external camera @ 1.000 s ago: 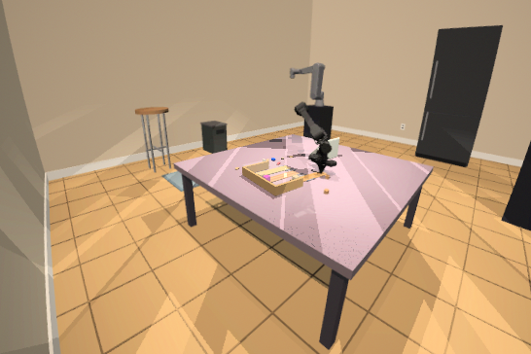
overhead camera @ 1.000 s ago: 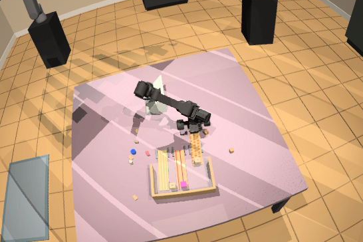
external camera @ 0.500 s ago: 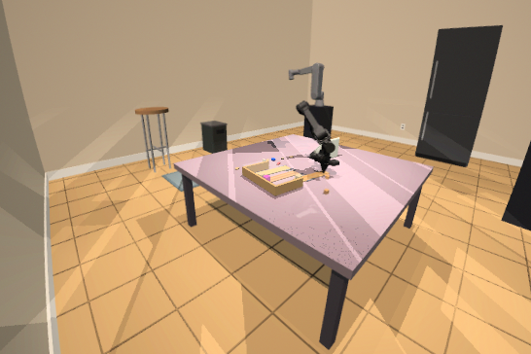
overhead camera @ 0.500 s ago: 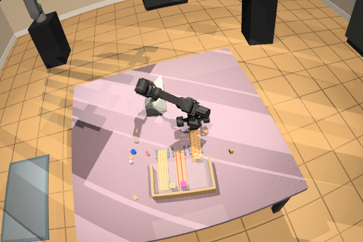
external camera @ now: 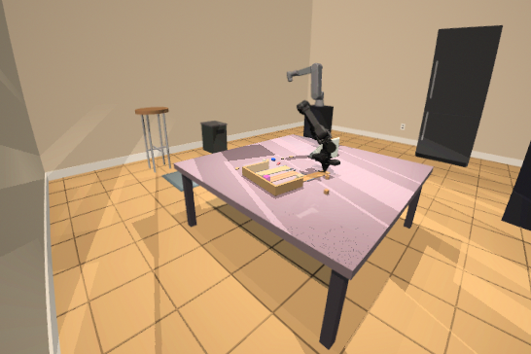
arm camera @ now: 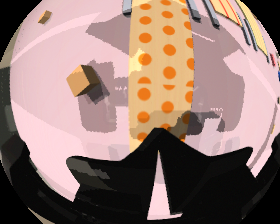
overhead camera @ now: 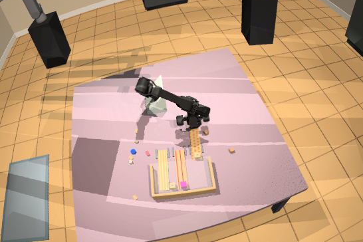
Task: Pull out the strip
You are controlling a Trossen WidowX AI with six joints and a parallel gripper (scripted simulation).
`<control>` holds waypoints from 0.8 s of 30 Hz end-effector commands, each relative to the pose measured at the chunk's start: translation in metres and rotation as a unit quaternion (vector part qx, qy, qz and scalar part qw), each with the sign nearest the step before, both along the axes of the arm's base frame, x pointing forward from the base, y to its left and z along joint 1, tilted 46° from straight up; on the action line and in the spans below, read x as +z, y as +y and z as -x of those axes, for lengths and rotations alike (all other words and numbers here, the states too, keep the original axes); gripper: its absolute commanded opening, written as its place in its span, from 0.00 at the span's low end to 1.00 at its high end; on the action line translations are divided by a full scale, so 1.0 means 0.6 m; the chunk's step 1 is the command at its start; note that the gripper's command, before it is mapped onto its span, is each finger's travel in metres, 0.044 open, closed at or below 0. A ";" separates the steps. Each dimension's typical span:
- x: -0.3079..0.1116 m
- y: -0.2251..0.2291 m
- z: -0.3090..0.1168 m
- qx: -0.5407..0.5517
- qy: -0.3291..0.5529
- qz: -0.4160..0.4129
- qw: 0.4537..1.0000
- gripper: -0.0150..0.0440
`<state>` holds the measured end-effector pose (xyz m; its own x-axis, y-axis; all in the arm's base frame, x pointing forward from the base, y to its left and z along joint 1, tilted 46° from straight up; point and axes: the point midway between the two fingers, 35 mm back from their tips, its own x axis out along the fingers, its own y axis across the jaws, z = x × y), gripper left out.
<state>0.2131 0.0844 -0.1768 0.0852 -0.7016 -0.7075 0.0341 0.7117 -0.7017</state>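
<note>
My gripper (overhead camera: 193, 127) (external camera: 325, 169) (arm camera: 158, 132) is low over the table, its fingers shut on the near end of the orange-dotted strip (overhead camera: 195, 139) (arm camera: 156, 65); the grip itself is hidden. The strip lies mostly outside the tray (overhead camera: 184, 195) (external camera: 289, 188), between grey guides. A cream cube (overhead camera: 197, 155) with a small dark mark rests on its far end, at the tray's open side. A yellow-striped strip (overhead camera: 163, 170) and a red-striped strip (overhead camera: 179, 169) lie in the tray. Another marked cream cube (overhead camera: 172, 185) and a magenta cube (overhead camera: 183, 184) are at their far ends.
A brown cube (overhead camera: 206, 131) (arm camera: 81, 80) lies right beside the dotted strip, and another brown cube (overhead camera: 231, 150) (external camera: 326, 192) (arm camera: 44, 17) farther right. A blue piece (overhead camera: 133, 151), a red piece (overhead camera: 147, 153) and several small pieces lie left of the tray. A pale angular object (overhead camera: 157, 106) stands near the arm's base.
</note>
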 end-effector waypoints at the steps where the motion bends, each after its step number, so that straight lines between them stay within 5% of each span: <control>1: -0.003 -0.012 0.013 -0.009 0.012 0.005 1.000 0.25; 24: 0.002 0.003 0.000 -0.001 0.001 0.000 1.000 0.25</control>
